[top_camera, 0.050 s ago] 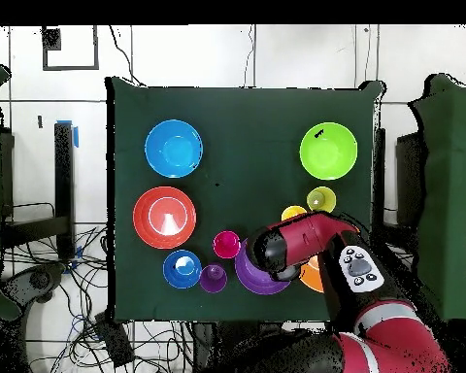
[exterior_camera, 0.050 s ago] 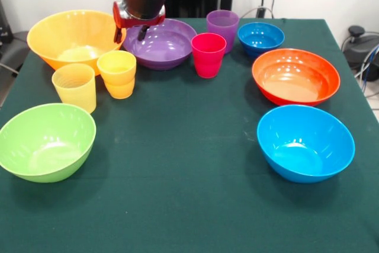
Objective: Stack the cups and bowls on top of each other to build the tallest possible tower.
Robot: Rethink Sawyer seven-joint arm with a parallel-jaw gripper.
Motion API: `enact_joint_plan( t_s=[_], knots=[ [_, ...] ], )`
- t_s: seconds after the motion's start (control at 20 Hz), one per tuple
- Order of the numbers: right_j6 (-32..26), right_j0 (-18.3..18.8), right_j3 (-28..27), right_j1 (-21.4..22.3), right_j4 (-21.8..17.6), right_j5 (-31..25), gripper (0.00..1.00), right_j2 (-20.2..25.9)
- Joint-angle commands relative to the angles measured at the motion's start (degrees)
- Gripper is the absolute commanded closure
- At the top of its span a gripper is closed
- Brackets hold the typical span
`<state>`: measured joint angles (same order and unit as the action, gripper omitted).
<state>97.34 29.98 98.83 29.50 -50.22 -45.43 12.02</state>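
Purple bowl [exterior_camera, 0.050 s ago: 160, 44] lies directly beneath the fingers [exterior_camera, 0.050 s ago: 131, 32].

The arm [top_camera, 0.050 s ago: 319, 243] covers much of the purple bowl [top_camera, 0.050 s ago: 249, 277] and orange-yellow bowl [top_camera, 0.050 s ago: 313, 280].

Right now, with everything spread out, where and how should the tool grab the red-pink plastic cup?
Grip the red-pink plastic cup by its open rim, coming straight down from above. It stands upright, mouth up, and the translucent purple cup and the purple bowl crowd its sides, so a side approach looks tight.
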Motion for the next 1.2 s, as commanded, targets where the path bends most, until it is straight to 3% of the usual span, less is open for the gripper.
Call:
enact_joint_plan(
  t_s=[0.05,0.6,0.75,1.2],
  knots=[
    [-9.66,0.40,-4.21,-0.47,-3.23,2.83,0.00,4.65],
    [-10.40,2.71,-4.25,-1.21,-2.21,4.56,0.00,6.59],
    [-11.69,1.33,-4.91,-0.41,-4.89,4.46,0.00,6.46],
    [-10.95,2.24,-4.34,-0.49,-4.27,5.19,0.00,7.33]
  ],
)
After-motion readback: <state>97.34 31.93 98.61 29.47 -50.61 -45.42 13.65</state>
